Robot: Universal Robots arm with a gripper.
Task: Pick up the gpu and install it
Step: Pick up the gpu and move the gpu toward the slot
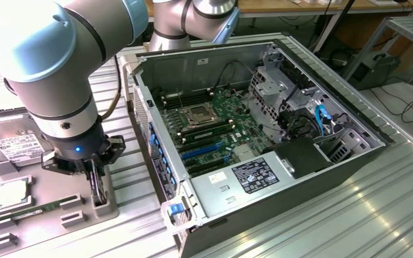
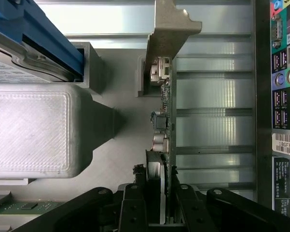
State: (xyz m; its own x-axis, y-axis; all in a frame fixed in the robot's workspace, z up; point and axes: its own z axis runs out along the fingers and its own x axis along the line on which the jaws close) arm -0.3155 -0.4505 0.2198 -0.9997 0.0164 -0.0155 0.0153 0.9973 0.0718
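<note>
Early stage: gripper (image 2: 160, 180) is pinched narrow on the gpu (image 2: 162, 123), which stands on edge in its grey holder (image 1: 107, 207) at the exterior view's left of the open computer case (image 1: 335, 172); lifting and installing apparently remain.

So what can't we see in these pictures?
- Wrist view: the gpu is edge-on, so its flat faces are hidden.
- Exterior view: the gripper covers most of it.
- Exterior view: the arm hides part of the hard drive; its label print is too small.
- Wrist view: the computer case's stickers run off the edge.
</note>
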